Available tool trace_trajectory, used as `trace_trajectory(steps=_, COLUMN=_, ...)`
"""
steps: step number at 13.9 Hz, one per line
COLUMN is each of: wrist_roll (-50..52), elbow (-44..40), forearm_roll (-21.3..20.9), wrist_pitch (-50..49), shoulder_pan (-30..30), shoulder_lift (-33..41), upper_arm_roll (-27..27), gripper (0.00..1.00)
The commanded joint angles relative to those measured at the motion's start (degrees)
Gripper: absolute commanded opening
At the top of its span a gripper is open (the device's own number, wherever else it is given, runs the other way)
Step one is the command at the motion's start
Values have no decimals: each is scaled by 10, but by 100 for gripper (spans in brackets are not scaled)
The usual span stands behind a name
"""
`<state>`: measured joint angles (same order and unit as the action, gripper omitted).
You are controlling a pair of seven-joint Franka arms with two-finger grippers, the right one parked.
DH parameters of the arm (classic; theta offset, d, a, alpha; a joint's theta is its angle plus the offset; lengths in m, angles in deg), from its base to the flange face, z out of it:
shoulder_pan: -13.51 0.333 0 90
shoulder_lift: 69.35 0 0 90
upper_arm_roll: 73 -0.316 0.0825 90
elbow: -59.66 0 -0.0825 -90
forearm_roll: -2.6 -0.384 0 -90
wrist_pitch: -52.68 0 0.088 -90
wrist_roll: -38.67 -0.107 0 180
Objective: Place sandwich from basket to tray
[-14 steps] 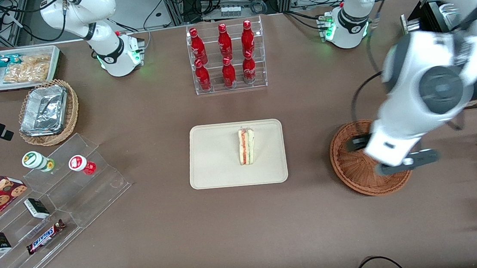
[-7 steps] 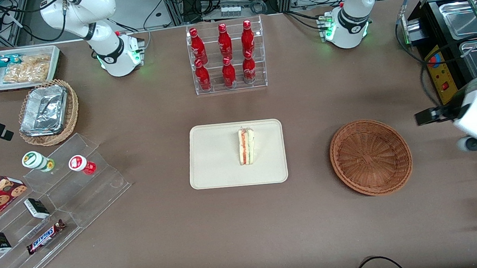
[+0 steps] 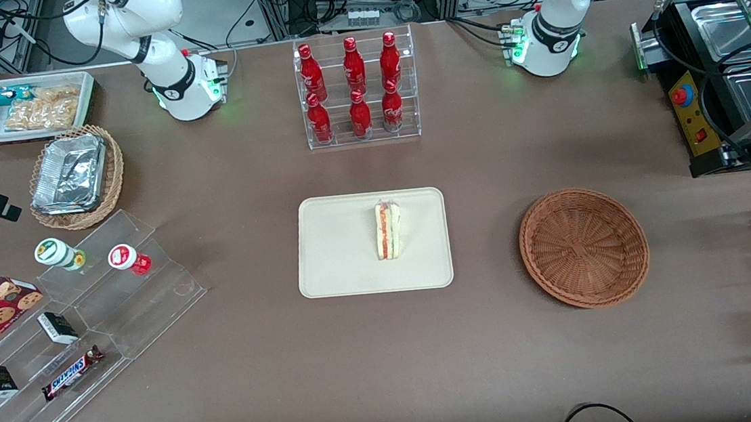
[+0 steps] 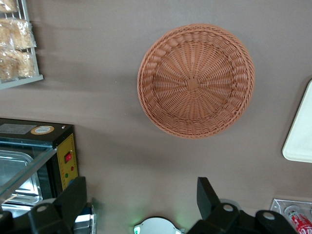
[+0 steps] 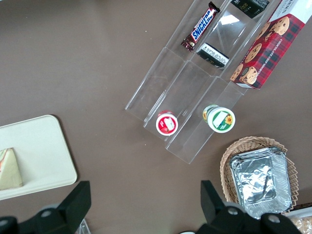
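- One sandwich [image 3: 388, 231] stands on its edge on the cream tray [image 3: 340, 268] at the centre of the front view, red and green filling stripes facing up.
- Round reddish-brown basket [image 3: 583, 247] sits on the brown table [image 3: 497, 363] toward the working arm's end, well apart from the tray, with nothing in it.
- Left arm's gripper [image 4: 141, 202] hangs high above the table near the basket, its fingers [image 4: 73, 200] spread wide, holding nothing.
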<state>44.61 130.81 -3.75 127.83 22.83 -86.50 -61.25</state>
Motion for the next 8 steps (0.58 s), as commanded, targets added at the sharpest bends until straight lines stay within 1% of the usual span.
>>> trace_trajectory(steps=1, wrist_roll=13, elbow=8, forearm_roll=25, wrist_pitch=-17, shoulder_pan=-1, shoulder_lift=25, upper_arm_roll=3, gripper=100)
trace_trajectory(steps=4, wrist_roll=13, elbow=17, forearm_roll=13, wrist_pitch=-97, shoulder_pan=-3, shoulder_lift=57, upper_arm_roll=0, gripper=100)
trace_trajectory(steps=6, wrist_roll=12, elbow=28, forearm_roll=20, wrist_pitch=-97, shoulder_pan=-1, shoulder_lift=67, upper_arm_roll=-1, gripper=100)
trace_trajectory(steps=8, wrist_roll=13, elbow=68, forearm_roll=33, wrist_pitch=-70, shoulder_pan=-4, shoulder_lift=98, upper_arm_roll=-1, gripper=100)
